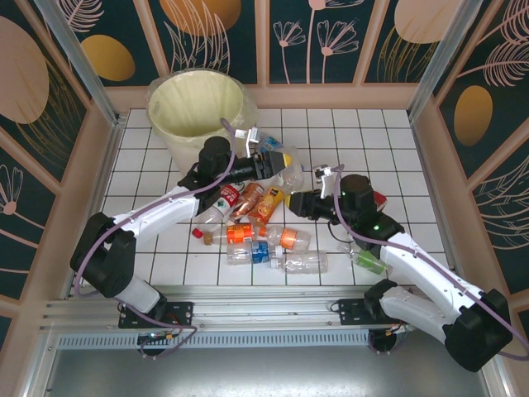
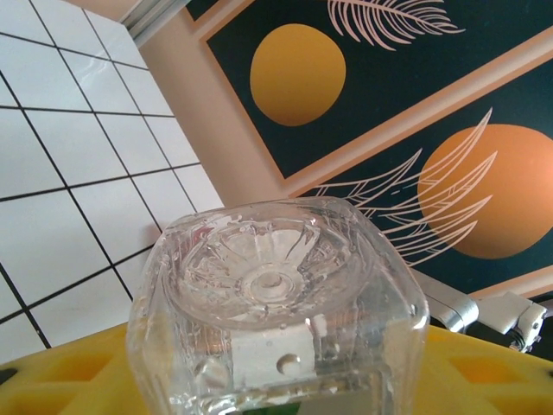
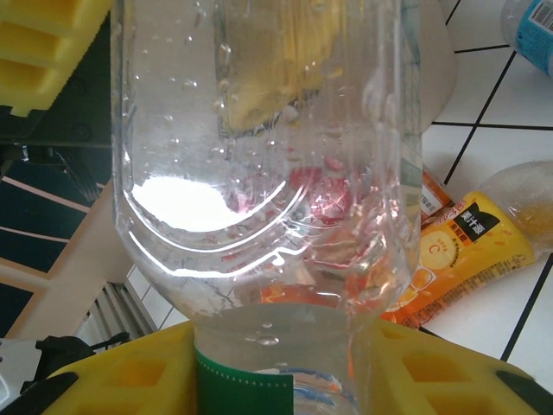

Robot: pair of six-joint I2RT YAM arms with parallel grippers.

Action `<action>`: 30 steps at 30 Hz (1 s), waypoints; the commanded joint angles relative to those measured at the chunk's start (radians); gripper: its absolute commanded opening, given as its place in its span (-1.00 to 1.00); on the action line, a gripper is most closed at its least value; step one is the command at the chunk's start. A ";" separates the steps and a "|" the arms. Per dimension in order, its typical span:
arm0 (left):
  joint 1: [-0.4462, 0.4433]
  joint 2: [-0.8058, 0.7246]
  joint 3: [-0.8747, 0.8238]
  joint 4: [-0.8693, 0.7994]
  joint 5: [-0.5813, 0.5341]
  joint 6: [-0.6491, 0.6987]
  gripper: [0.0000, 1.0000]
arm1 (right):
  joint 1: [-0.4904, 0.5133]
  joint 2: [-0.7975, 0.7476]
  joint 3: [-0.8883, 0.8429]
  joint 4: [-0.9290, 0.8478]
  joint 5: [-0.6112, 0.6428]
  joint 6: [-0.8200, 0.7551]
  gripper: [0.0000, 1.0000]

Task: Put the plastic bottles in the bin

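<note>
The cream bin (image 1: 176,132) with its pale liner stands at the back left. My left gripper (image 1: 273,163) reaches right, just past the bin, and is closing on a clear plastic bottle (image 1: 290,171). In the left wrist view the yellow pads (image 2: 78,372) are on both sides of that bottle (image 2: 276,285), whose base faces outward. My right gripper (image 1: 300,199) meets it from the right. In the right wrist view that gripper (image 3: 276,372) is shut on a clear bottle with a green label (image 3: 259,216). Several more bottles (image 1: 263,236) lie in a pile on the tiles below both grippers.
The pile holds red (image 1: 228,197), orange (image 1: 241,233), yellow-orange (image 3: 467,251) and blue-labelled (image 1: 263,251) bottles. A green-labelled bottle (image 1: 369,263) lies beside the right arm. Wooden frame walls ring the white tiled floor (image 1: 388,149).
</note>
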 commanded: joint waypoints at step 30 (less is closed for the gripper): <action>0.006 0.017 0.394 -0.476 -0.217 0.325 -0.04 | -0.004 -0.103 0.082 -0.046 0.015 -0.070 0.92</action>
